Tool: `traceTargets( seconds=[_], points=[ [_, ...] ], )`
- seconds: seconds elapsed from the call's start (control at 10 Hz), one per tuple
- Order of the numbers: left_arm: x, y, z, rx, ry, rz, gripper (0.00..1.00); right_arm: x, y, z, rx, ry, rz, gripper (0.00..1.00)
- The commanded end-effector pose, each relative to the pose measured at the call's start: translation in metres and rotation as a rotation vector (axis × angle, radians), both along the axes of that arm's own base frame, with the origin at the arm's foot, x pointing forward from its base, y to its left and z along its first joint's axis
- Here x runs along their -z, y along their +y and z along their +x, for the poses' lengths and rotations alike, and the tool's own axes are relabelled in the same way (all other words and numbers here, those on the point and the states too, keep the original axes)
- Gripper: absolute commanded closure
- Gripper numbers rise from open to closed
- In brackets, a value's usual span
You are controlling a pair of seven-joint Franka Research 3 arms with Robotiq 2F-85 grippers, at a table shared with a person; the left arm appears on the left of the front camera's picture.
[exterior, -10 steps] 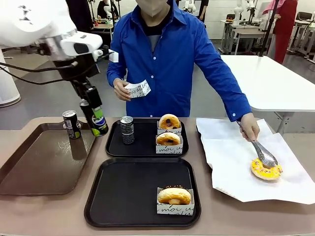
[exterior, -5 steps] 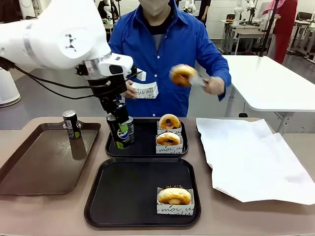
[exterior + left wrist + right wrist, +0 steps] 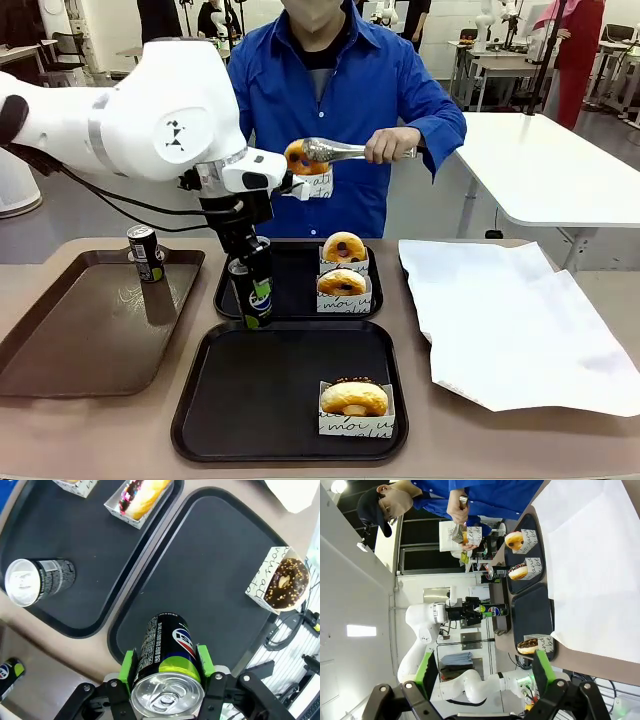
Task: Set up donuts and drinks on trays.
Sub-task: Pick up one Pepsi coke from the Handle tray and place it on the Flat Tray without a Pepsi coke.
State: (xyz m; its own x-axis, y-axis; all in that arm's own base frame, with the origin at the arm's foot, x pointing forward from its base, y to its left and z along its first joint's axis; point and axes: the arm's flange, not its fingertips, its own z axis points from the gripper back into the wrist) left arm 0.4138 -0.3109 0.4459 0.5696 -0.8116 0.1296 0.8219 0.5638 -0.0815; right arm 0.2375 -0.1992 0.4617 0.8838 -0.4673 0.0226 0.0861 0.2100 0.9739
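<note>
While the left gripper [image 3: 167,680] clamps a slim black Pepsi can [image 3: 255,292] with a green band and silver top between its green pads, the can hangs upright above the seam between the far tray [image 3: 296,310] and the near tray [image 3: 260,395]. Sleeved donuts sit on both trays, and a second can [image 3: 37,577] stands on the far one. The right gripper [image 3: 482,672] stands open, holding nothing

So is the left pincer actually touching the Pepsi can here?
Touching. In the left wrist view, the left pincer has its green pads pressed against both sides of the Pepsi can, holding it above the near black tray.
</note>
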Motion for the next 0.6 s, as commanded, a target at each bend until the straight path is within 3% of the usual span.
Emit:
traceTargets(
  seconds=[0.0, 0.2, 0.5],
  points=[
    [0.004, -0.002, 0.002, 0.024, -0.002, 0.006, 0.41, 0.001, -0.001, 0.0, -0.005, -0.011, 0.013, 0.0],
    [0.011, -0.001, -0.005, 0.044, 0.047, 0.041, 0.41, 0.001, -0.001, 0.0, -0.005, -0.011, 0.013, 0.0],
    [-0.072, 0.087, -0.074, 0.182, 0.124, 0.048, 0.41, 0.001, -0.001, 0.0, -0.005, -0.011, 0.013, 0.0]
  ],
)
